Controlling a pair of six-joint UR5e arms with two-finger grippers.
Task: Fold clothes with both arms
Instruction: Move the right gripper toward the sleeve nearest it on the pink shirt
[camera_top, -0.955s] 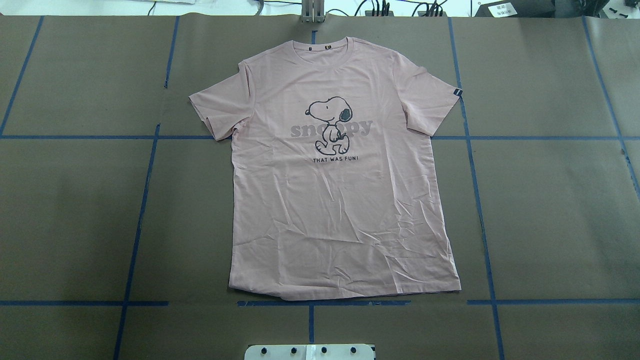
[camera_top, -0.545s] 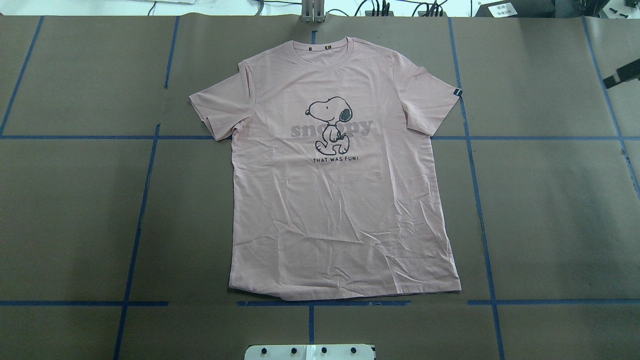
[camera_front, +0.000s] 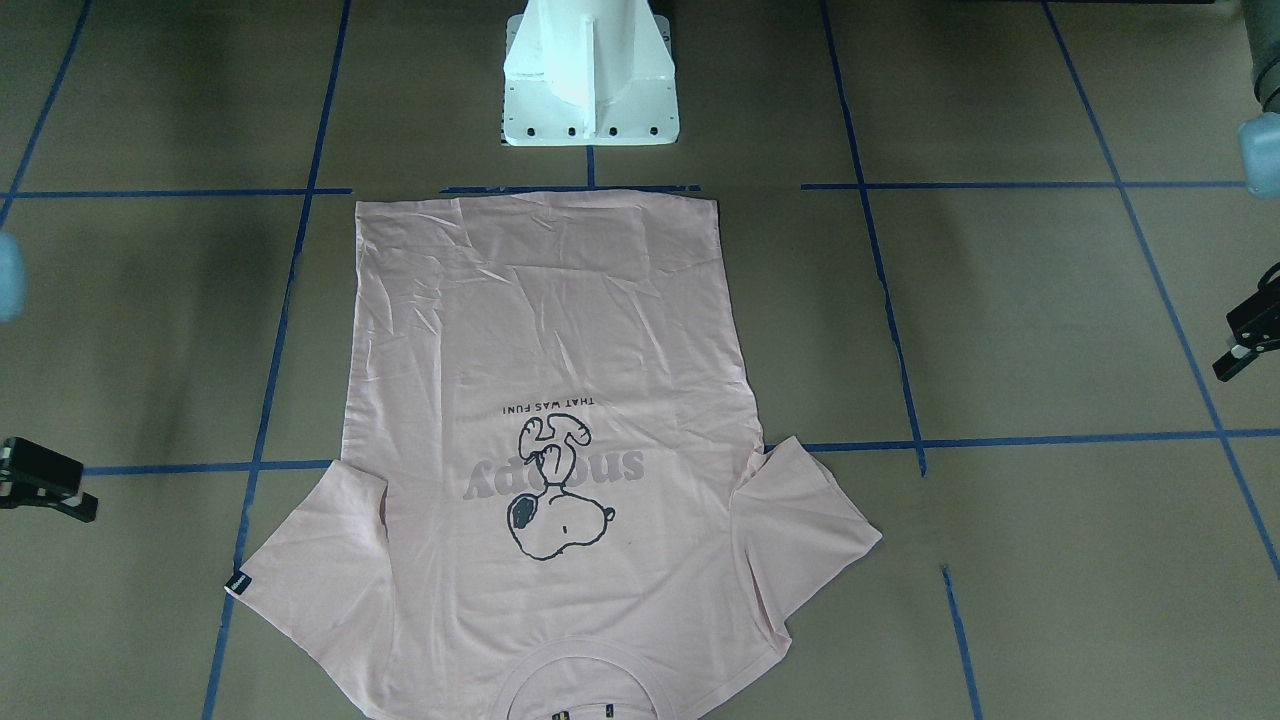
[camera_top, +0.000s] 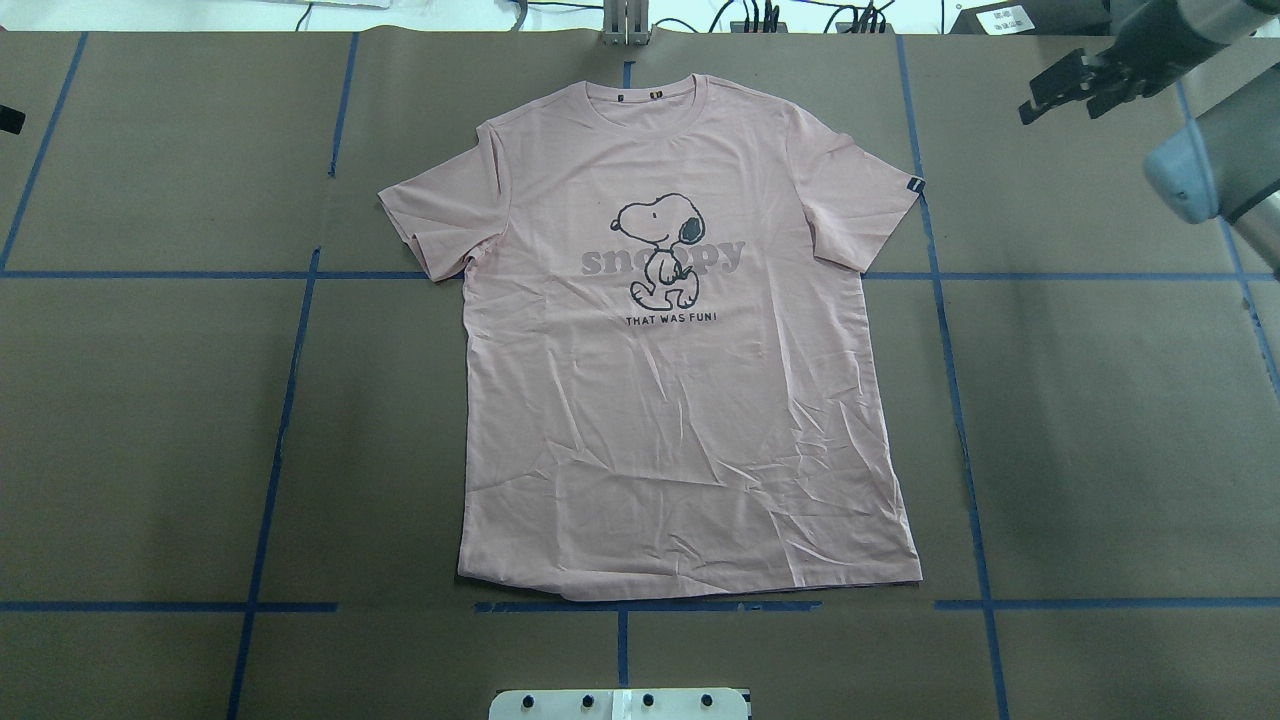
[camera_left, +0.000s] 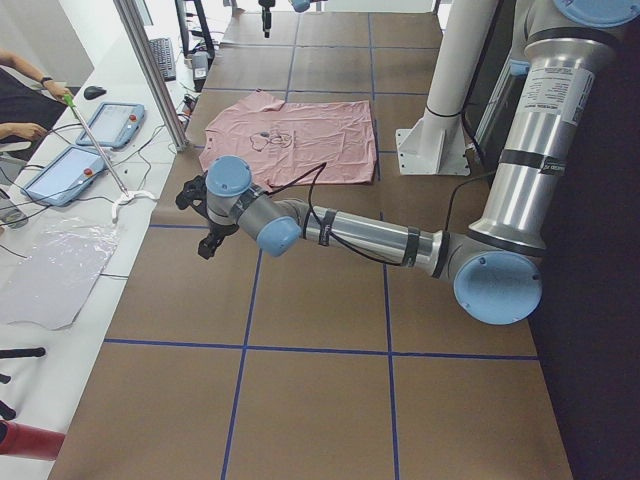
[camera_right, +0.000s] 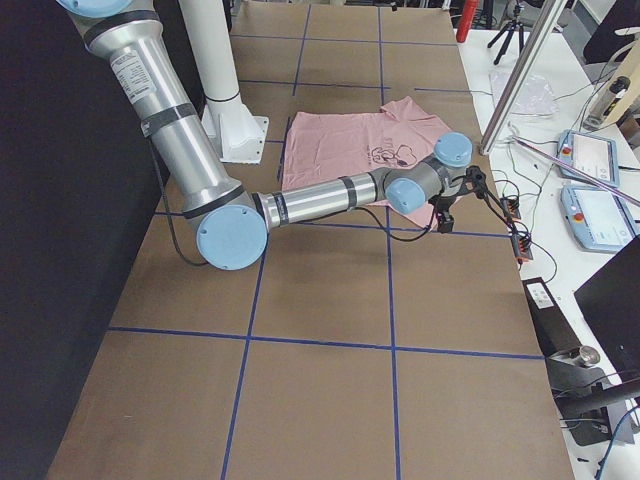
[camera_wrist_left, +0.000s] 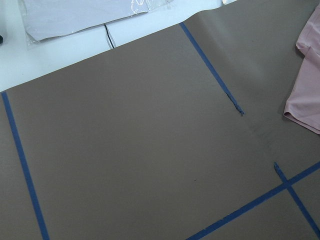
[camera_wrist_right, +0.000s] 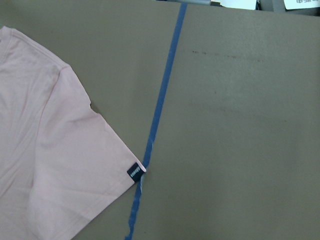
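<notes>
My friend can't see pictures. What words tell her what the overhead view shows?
A pale pink Snoopy T-shirt lies flat, print up, on a brown table with blue tape lines. The right arm's tool is at the upper right corner, apart from the shirt.

The T-shirt (camera_top: 690, 430) lies flat mid-desk (camera_top: 150, 420), so the way over it is open. Wide bare paper flanks it at 9 and 3 o'clock. At 6 o'clock the white pedestal base (camera_top: 620, 703) stands just off the hem. At 12 o'clock, past the collar, a metal post (camera_top: 625, 22) and cables (camera_top: 760, 15) crowd the desk's edge. The right end effector (camera_top: 1040, 98) and its arm (camera_top: 1220, 150) hang over 2 o'clock. The left end effector (camera_front: 1228, 345) is at 10 o'clock, well apart from the sleeve.
</notes>
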